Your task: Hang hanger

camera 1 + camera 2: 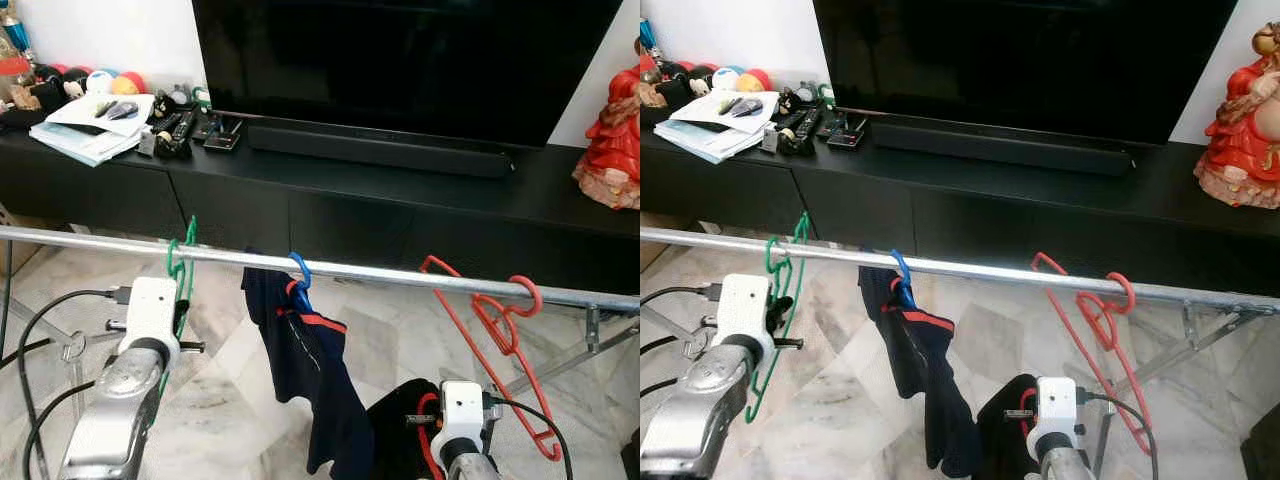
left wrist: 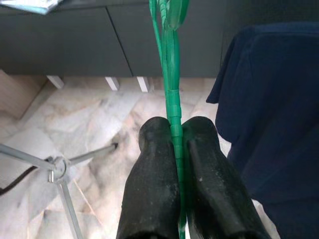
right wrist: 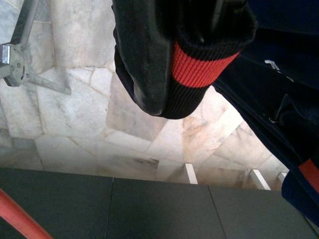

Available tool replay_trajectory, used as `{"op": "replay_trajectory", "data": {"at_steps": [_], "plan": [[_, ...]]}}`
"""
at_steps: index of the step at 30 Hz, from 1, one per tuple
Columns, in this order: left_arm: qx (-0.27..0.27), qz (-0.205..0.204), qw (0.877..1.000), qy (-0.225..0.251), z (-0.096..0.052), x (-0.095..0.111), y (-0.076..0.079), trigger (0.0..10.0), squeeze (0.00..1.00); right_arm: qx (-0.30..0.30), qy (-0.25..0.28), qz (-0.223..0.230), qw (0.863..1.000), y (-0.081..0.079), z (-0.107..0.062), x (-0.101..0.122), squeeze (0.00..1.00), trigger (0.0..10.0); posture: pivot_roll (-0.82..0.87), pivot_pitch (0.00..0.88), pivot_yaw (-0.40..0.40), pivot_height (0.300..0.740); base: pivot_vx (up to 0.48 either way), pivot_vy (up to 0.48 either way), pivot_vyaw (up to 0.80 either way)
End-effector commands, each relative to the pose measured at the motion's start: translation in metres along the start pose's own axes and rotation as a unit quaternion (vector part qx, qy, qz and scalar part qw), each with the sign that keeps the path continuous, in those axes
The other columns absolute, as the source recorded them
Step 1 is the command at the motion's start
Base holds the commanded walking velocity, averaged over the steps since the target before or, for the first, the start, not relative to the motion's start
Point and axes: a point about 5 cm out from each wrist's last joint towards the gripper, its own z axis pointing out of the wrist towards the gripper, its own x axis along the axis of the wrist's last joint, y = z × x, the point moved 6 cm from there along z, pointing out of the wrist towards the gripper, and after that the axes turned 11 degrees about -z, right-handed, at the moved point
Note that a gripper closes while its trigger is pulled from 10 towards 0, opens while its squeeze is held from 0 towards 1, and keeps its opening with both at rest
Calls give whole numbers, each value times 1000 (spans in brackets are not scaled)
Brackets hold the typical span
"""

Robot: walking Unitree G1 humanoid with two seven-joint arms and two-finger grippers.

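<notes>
Green hanger [image 2: 172, 99] being pinched between the closed jaws of the left gripper [image 2: 177, 149] at lower left, its hook sitting over the steel rail [image 1: 400, 274], right gripper [image 1: 462, 405] lower centre, jaw state unclear, navy garment [image 1: 305, 360] hanging mid-frame, red hanger [image 1: 505, 330] right, black TV desk [image 1: 400, 200] behind.

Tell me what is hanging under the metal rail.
Under the metal rail hang a green hanger, pinched by the left tool, a blue hanger carrying a navy garment, and a red hanger. The garment covers the blue hanger's lower part.
</notes>
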Motion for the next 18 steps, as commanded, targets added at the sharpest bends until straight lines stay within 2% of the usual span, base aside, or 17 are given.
{"op": "replay_trajectory", "data": {"at_steps": [1,5,9,12,13,14,17,18], "plan": [[-15,9,999,32,-5,13,1,0,0,0,1,-2,1000,1,0,0,0,10000,27,112,-15,740,0,0,0],[-31,20,998,41,-11,13,6,0,0,2,2,-3,1000,-1,1,1,0,10000,28,112,-16,740,0,0,0],[-78,35,995,46,-26,5,13,0,0,2,4,-3,1000,-1,1,2,0,10000,25,111,-16,740,0,0,0],[-85,52,994,44,-34,-6,7,471,0,1,4,-3,1000,0,1,2,0,10000,28,112,-18,740,0,0,0],[-87,56,994,45,-40,-12,2,1882,0,2,4,-4,1000,-1,1,2,0,10000,29,113,-19,740,0,0,0],[-87,56,994,45,-40,-12,2,1882,0,2,4,-4,1000,-1,1,2,0,10000,29,113,-19,740,0,0,0],[-91,62,993,35,-49,-29,-6,4824,0,4,3,-4,1000,-1,1,2,0,10000,32,112,-20,740,0,0,0],[-91,62,993,33,-50,-32,-8,10000,0,4,4,-4,1000,-2,1,2,0,10000,32,112,-20,740,0,0,0]]}}
